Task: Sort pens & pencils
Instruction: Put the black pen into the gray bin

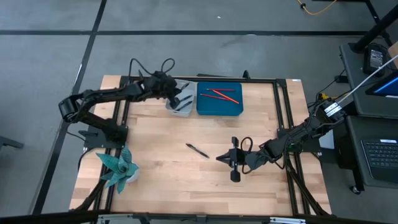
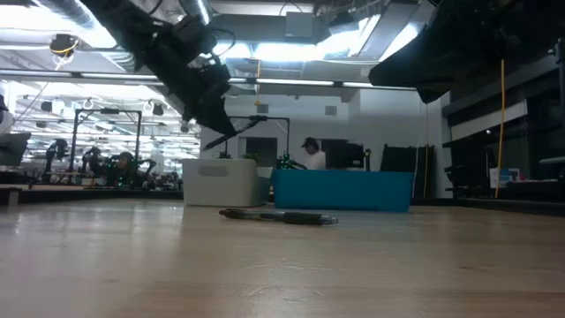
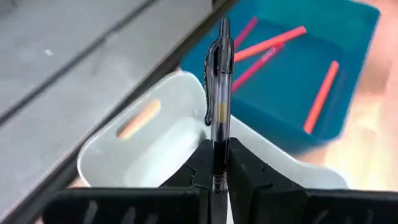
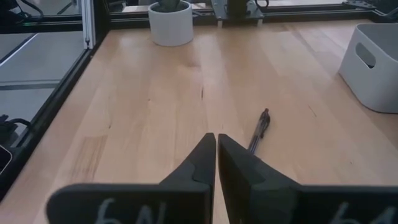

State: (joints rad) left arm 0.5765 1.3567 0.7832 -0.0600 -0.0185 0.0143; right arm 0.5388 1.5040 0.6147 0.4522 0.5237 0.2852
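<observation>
One pen (image 3: 219, 93) is pinched at a slant between the fingers of the left gripper (image 3: 216, 163), which hangs above the white bin (image 1: 180, 101) at the far side of the table (image 1: 161, 168); a second pen (image 1: 197, 150) lies loose on the wood near the middle, and the pencils (image 1: 222, 94) rest in the blue tray (image 1: 219, 109) just beside the bin. The main risk, as I judge it, is the release: the pen is gripped low on its barrel and sticks out far past the fingers, so if the jaws part while the tip is over the bin's rim or toward the tray, it could topple across the wall, land among the pencils, or roll off the back edge. The left arm reaches out long from its base at the table's left side, wrist bent down over the bin. The right arm stretches in from the right edge, its right gripper (image 4: 216, 149) closed on nothing and hovering well above the wood, pointed at the loose pen a little ahead of its fingertips.
</observation>
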